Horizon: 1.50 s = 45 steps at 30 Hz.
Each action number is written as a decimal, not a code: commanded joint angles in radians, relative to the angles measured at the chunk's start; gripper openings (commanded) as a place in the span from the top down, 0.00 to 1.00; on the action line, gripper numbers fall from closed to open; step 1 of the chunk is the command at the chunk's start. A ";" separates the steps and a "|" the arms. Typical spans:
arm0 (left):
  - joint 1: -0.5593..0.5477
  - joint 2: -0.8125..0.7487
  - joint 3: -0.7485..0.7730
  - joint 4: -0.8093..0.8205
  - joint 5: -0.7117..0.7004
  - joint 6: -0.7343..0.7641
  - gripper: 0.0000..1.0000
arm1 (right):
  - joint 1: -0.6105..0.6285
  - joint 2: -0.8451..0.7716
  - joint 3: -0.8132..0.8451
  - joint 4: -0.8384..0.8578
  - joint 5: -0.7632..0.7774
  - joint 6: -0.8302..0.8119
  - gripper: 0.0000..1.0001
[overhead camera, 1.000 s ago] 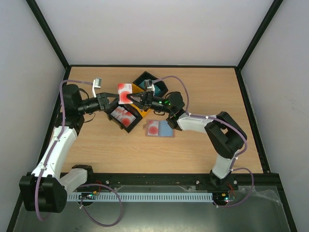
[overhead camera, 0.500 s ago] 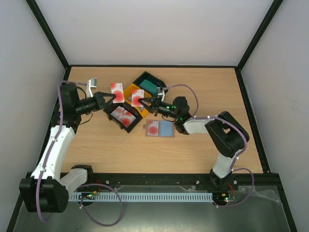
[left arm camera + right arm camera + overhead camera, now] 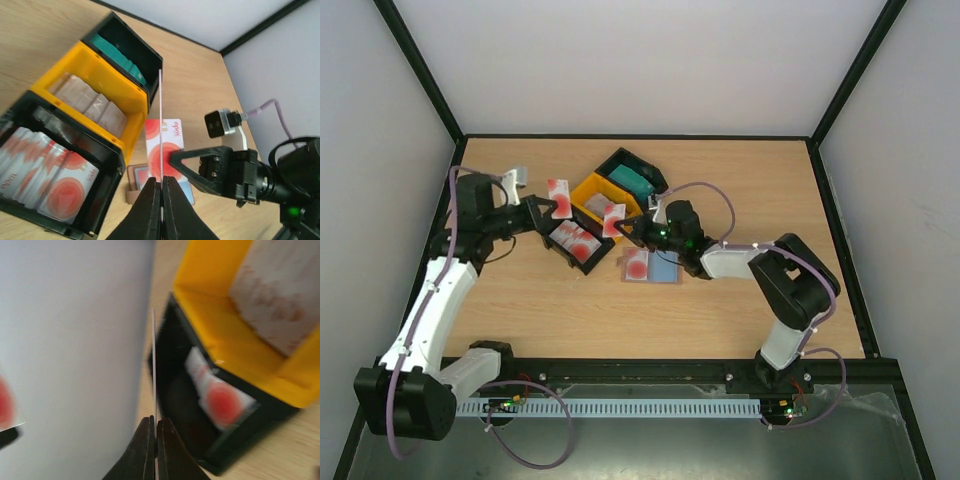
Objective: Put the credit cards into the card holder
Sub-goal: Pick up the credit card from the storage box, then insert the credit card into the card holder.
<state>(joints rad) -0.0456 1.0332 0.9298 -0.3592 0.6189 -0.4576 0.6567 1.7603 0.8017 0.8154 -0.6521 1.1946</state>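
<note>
the left gripper (image 3: pixel 547 208) is clamped on a red-and-white card (image 3: pixel 558 195), held up near the black tray (image 3: pixel 111 172) of red cards. the right gripper (image 3: pixel 624 228) is pinched on another card (image 3: pixel 614 218) beside the yellow tray (image 3: pixel 100 67). the holder (image 3: pixel 665 268) lies open on the table (image 3: pixel 740 180), just below the right gripper in the top view.

A yellow tray (image 3: pixel 100 70) stands between the far black tray (image 3: pixel 134 34) and near black tray (image 3: pixel 107 192) on the wooden table (image 3: pixel 740 180).

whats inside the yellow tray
A row of pale beige cards fills the yellow tray. They cover its floor, so anything beneath them, and how many there are, cannot be seen.
</note>
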 commanded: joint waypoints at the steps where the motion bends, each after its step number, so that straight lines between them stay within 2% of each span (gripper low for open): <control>1: -0.112 0.036 -0.031 0.000 -0.051 0.016 0.97 | 0.012 -0.128 0.010 -0.367 0.214 -0.231 0.98; 8: -0.400 0.140 -0.204 0.338 -0.156 -0.196 0.98 | 0.011 -0.397 -0.129 -0.684 0.559 -0.329 0.98; 11: -0.506 0.210 -0.268 0.497 -0.228 -0.309 0.98 | 0.011 -0.490 -0.172 -0.784 0.640 -0.341 0.98; 14: -0.565 0.299 -0.313 0.650 -0.247 -0.384 0.98 | 0.011 -0.510 -0.163 -0.857 0.648 -0.358 0.98; 17: -0.592 0.388 -0.319 0.719 -0.244 -0.406 0.98 | 0.012 -0.502 -0.165 -0.866 0.630 -0.370 0.98; 23: -0.603 0.507 -0.355 0.930 -0.168 -0.474 0.98 | 0.012 -0.460 -0.218 -0.747 0.479 -0.406 0.98; 25: -0.604 0.547 -0.360 0.980 -0.159 -0.493 0.98 | 0.012 -0.436 -0.222 -0.741 0.482 -0.408 0.98; 33: -0.620 0.634 -0.376 1.046 -0.188 -0.503 0.98 | 0.012 -0.420 -0.261 -0.765 0.508 -0.406 0.98; 45: -0.636 0.710 -0.345 0.988 -0.248 -0.465 0.98 | 0.011 -0.402 -0.255 -0.825 0.553 -0.399 0.98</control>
<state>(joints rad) -0.6758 1.7332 0.5678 0.6384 0.4103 -0.9508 0.6674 1.3487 0.5419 0.0303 -0.1387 0.8001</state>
